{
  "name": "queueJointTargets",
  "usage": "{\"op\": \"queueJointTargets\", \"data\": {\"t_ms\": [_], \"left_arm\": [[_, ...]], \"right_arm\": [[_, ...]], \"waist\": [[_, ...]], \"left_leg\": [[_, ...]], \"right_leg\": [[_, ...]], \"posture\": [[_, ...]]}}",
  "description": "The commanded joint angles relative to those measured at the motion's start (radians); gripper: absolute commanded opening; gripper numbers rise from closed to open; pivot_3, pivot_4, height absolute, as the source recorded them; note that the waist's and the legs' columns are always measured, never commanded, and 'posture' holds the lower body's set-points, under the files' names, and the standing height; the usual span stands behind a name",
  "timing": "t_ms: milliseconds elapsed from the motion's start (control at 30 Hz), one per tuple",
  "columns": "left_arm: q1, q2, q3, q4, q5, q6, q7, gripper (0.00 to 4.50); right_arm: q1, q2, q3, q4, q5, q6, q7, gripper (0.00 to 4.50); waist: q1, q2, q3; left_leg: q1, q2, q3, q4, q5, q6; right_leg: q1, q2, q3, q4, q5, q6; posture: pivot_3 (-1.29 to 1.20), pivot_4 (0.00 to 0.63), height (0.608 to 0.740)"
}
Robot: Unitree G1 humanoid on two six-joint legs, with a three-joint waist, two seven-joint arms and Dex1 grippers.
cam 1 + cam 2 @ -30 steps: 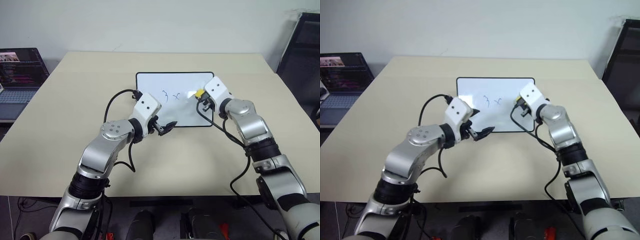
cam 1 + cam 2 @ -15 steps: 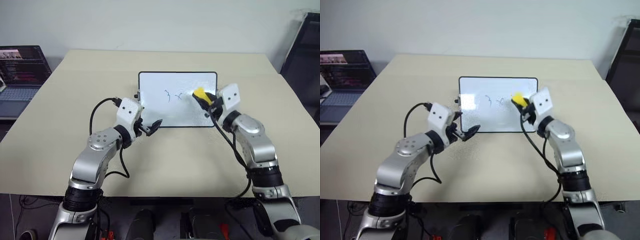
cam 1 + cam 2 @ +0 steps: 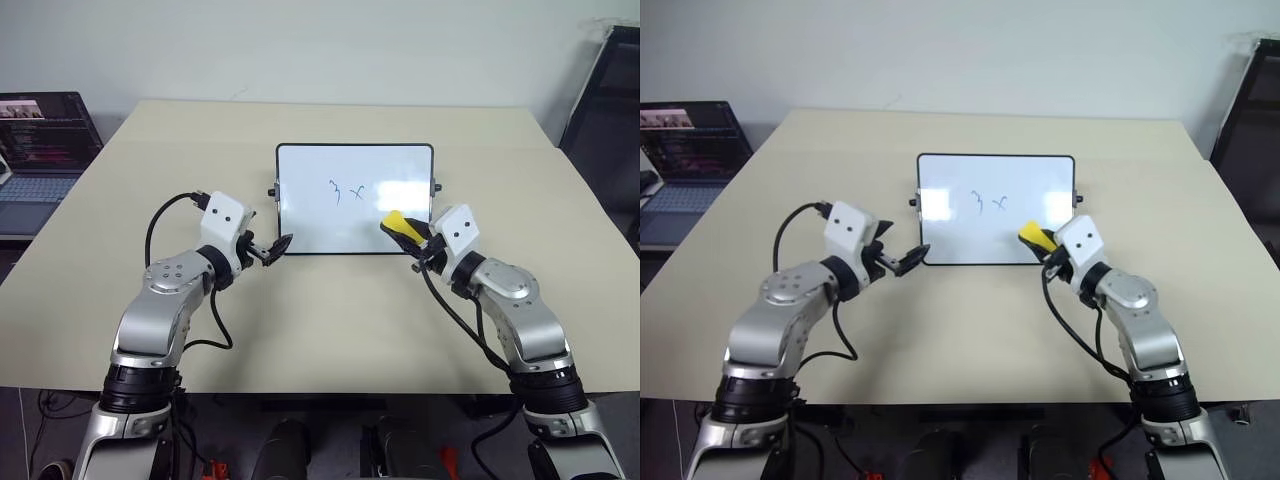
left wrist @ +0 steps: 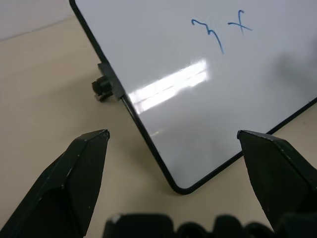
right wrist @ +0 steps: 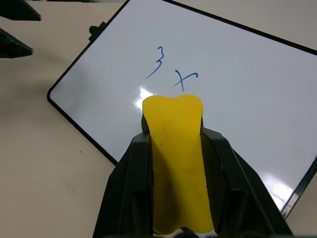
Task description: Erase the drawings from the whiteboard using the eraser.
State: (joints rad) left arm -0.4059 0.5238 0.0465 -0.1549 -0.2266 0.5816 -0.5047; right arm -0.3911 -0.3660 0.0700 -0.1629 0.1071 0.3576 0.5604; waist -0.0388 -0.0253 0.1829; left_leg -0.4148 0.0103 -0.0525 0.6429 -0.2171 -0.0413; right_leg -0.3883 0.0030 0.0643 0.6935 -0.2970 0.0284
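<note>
The whiteboard lies flat at the table's middle, with blue drawings like "3 x" on its upper half. My right gripper is shut on the yellow eraser, held over the board's near right corner and apart from the marks. In the right wrist view the eraser sits squeezed between the black fingers, just short of the drawings. My left gripper is open and empty by the board's near left corner, one finger off the board's side.
The beige table has free room in front of the board and to both sides. An open laptop stands off the table's left edge. A dark chair or rack stands at the far right. Small black knobs stick out of the board's sides.
My right gripper drew back with the eraser from beside the marks to the board's near right corner. The left gripper slid left along the near edge to the left corner.
</note>
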Motion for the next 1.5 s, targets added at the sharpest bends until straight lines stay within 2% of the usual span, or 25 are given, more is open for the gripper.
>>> {"op": "queueJointTargets", "data": {"t_ms": [33,200,433,667,1000,1267,1500], "left_arm": [[-0.022,0.005,0.026,0.013,0.000,-0.042,-0.005,4.50],[-0.014,-0.003,0.023,0.042,-0.002,-0.082,-0.015,4.50],[-0.044,-0.035,-0.028,0.071,0.043,-0.135,0.004,4.50],[-0.121,-0.046,-0.085,0.085,0.078,-0.116,-0.011,4.50],[-0.160,-0.065,-0.130,0.049,0.085,-0.088,-0.036,4.50],[-0.154,-0.069,-0.134,0.005,0.084,-0.051,-0.042,4.50],[-0.149,-0.078,-0.138,-0.005,0.082,-0.041,-0.043,4.50]], "right_arm": [[-0.006,-0.006,-0.001,-0.047,0.007,-0.005,-0.002,0.99],[-0.028,0.009,0.001,-0.047,0.009,0.007,-0.012,0.99],[-0.189,0.088,0.043,0.057,-0.033,0.057,-0.083,0.99],[-0.383,0.146,0.131,0.314,-0.137,0.040,-0.139,0.99],[-0.555,0.175,0.144,0.632,-0.217,-0.051,-0.180,0.99],[-0.553,0.138,0.145,0.699,-0.250,-0.049,-0.167,0.99],[-0.439,0.092,0.182,0.554,-0.251,0.032,-0.067,0.99]], "waist": [[0.000,0.000,0.000],[0.001,0.000,0.000],[-0.002,0.000,0.000],[0.006,0.000,0.000],[0.004,0.000,0.000],[0.003,0.000,0.000],[0.005,0.000,0.000]], "left_leg": [[0.000,0.000,0.000,0.000,0.000,0.000],[0.000,0.000,0.000,0.000,0.000,0.000],[0.000,0.001,0.000,0.000,0.000,0.000],[0.000,0.000,0.000,0.000,0.000,0.000],[-0.001,0.000,0.000,-0.001,0.000,0.000],[0.000,0.000,0.000,0.000,0.000,0.000],[0.001,-0.001,0.000,0.001,0.000,0.000]], "right_leg": [[0.000,0.000,0.000,0.000,0.000,0.000],[0.000,0.000,0.000,0.000,0.000,0.000],[0.000,0.000,0.000,0.001,0.000,0.000],[0.000,0.000,-0.001,0.000,0.000,0.000],[-0.001,-0.001,-0.001,0.000,0.000,0.000],[-0.001,-0.001,-0.001,0.002,0.000,0.000],[0.000,-0.001,-0.001,0.003,0.000,0.000]], "posture": [[0.00,0.150,0.740],[0.00,0.150,0.740],[0.00,0.150,0.740],[0.00,0.150,0.740],[0.00,0.150,0.740],[0.00,0.150,0.740],[0.00,0.150,0.740]]}}
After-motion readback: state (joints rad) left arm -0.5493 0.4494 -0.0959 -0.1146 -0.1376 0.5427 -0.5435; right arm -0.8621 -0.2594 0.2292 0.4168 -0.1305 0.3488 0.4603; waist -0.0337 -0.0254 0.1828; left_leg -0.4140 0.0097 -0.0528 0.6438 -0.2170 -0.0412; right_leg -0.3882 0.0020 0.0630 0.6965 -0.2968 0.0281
